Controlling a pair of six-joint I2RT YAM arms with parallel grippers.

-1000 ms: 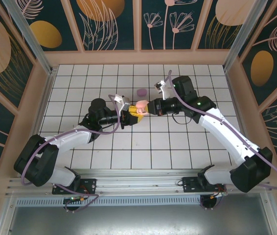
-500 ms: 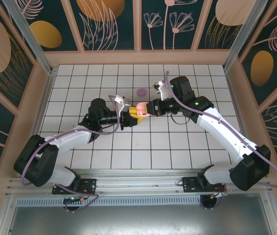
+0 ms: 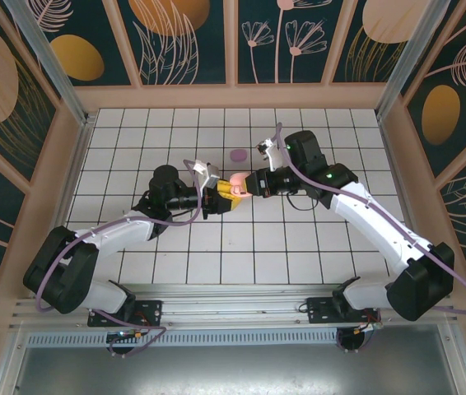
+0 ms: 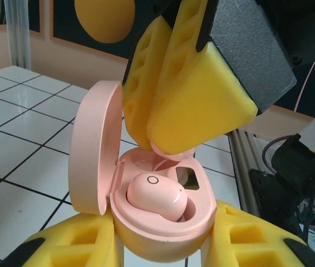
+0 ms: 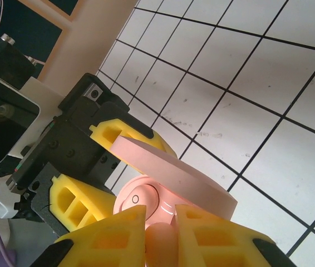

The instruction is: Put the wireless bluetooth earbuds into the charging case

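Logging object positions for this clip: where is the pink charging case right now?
Mid-table in the top view, the pink charging case is held open by the left gripper, with the right gripper over it holding a pink earbud.

Both arms reach inward, hands meeting tip to tip.
Left hand (image 3: 230,194) points right, its yellow fingers clamped either side of the charging case (image 4: 163,225). Right hand (image 3: 253,183) angles down-left, fingers nearly together, pinching a pink earbud (image 5: 158,242). Both elbows bent outward.
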